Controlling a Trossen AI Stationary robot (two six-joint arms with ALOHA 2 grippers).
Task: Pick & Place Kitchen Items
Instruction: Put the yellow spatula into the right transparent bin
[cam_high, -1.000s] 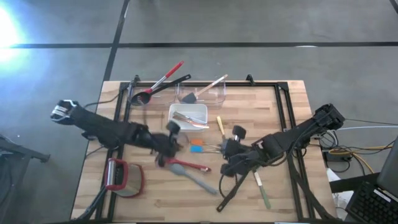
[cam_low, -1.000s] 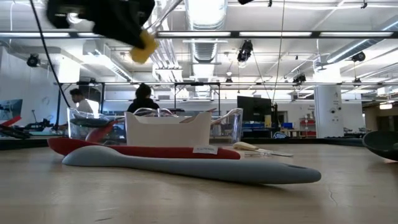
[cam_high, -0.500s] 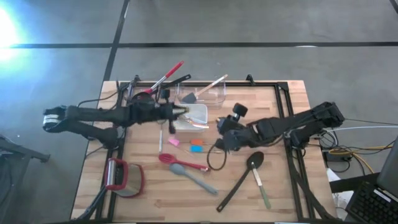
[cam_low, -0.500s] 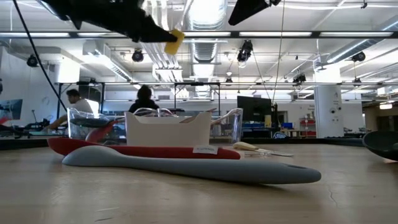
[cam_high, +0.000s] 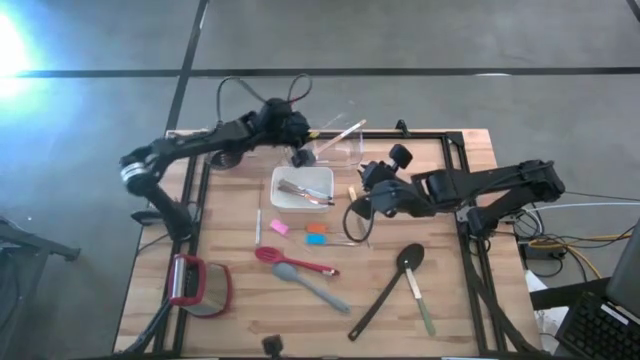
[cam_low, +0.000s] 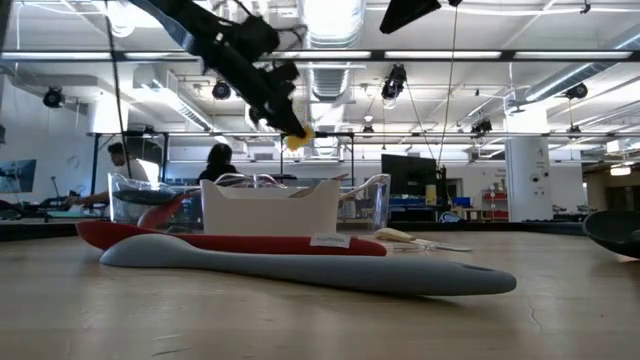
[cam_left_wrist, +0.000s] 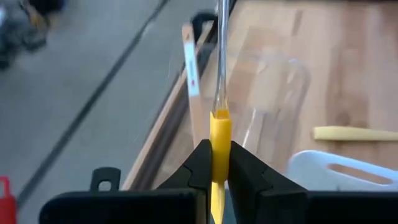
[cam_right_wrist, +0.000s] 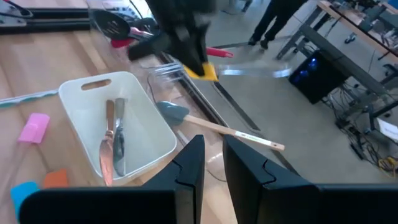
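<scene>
Left wrist view: left tool clamps yellow-headed utensil (over clear tub).

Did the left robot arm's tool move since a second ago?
Yes. The left tool swung from the table's middle, below the white dish, to above the clear tub at the far edge, gripping a yellow-headed utensil.

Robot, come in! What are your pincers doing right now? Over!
Left pincer shut on yellow-headed utensil, held over clear tub. Right pincer empty, slightly open, above table near white dish. Nothing in the way.
</scene>
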